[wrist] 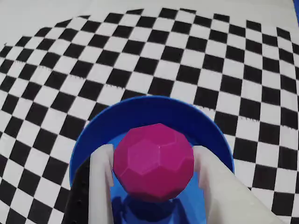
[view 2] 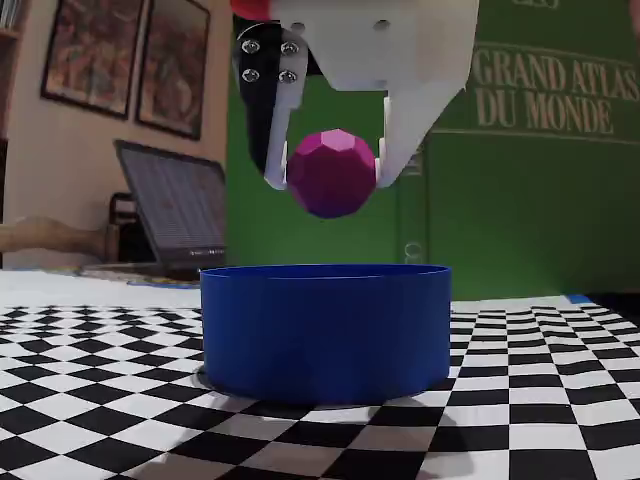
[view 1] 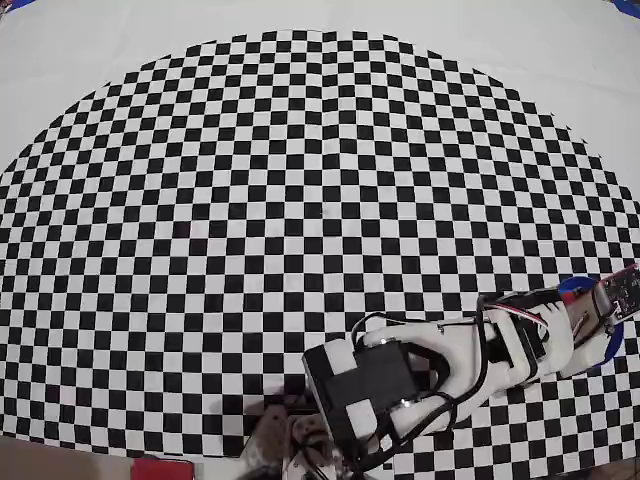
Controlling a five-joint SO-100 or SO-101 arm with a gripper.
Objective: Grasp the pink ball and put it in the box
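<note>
**Ball held directly above the open box**

The gripper (view 2: 332, 172) is seen pinching the pink ball (view 2: 332, 172) between its two white fingers (view 2: 279, 150), one pressed against each side of the ball in the fixed view. In the wrist view the same grasp is shown: the pink ball (wrist: 153, 161) is flanked by the fingers (wrist: 102, 177), with blue showing behind and beneath it.

The relation on which the release depends is vertical. The box (view 2: 325, 328) lies straight below the ball, and a clear gap is left between the ball's underside and the box's rim in the fixed view. In the wrist view the ball is framed inside the ring of the box (wrist: 154, 109), so it is judged to be over the opening and not over the wall. No long axis matters here, since both things are round.

In the overhead view only a sliver of the box (view 1: 573, 286) is seen, the rest being covered by the arm (view 1: 440, 365).

One ball, one box and one gripper are counted. All stand over a checkered mat (view 1: 300, 200).
</note>
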